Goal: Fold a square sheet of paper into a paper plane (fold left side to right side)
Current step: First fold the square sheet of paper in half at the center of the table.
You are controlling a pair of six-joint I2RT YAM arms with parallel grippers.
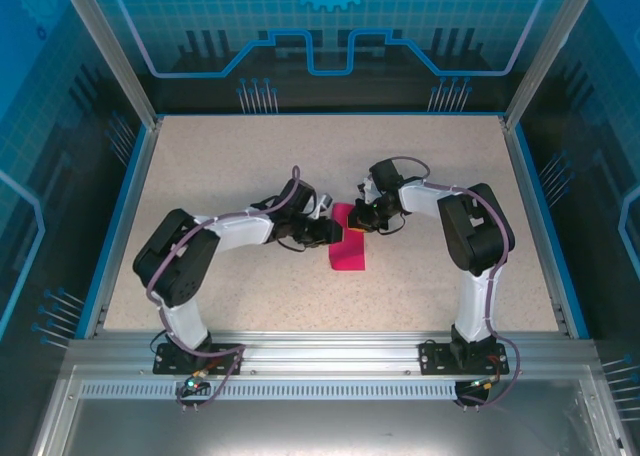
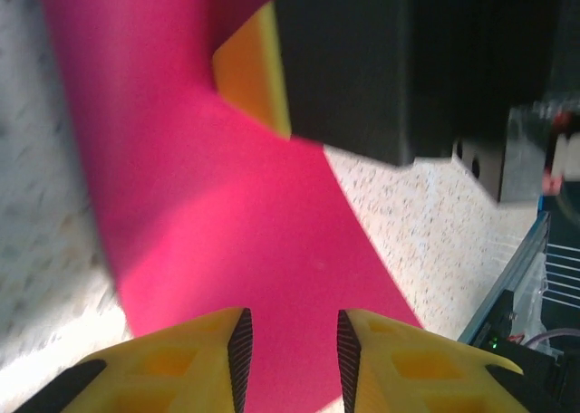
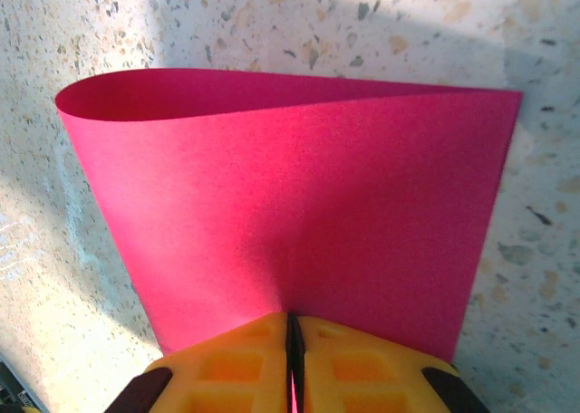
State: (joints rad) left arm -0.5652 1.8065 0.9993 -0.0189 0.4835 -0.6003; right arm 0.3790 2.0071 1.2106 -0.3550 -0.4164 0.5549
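Note:
The square sheet of paper (image 1: pixel 349 251) is magenta-pink and lies mid-table, doubled over on itself. In the right wrist view the sheet (image 3: pixel 299 205) curves in a loose loop at its far left edge, with no flat crease there. My right gripper (image 3: pixel 294 327) is shut on the right side of the sheet, and it reaches in from the right (image 1: pixel 362 219). My left gripper (image 2: pixel 290 350) is open and hovers over the pink sheet (image 2: pixel 227 223), with the paper showing through the gap between its fingers. The left gripper (image 1: pixel 325 232) stands at the sheet's left side, facing the right gripper's yellow finger (image 2: pixel 258 69).
The speckled beige table (image 1: pixel 230 166) is framed by a blue rim (image 1: pixel 125 216) and transparent walls. Both arm bases are bolted to the metal rail (image 1: pixel 320 356) at the near edge. The two grippers are very close together over the sheet.

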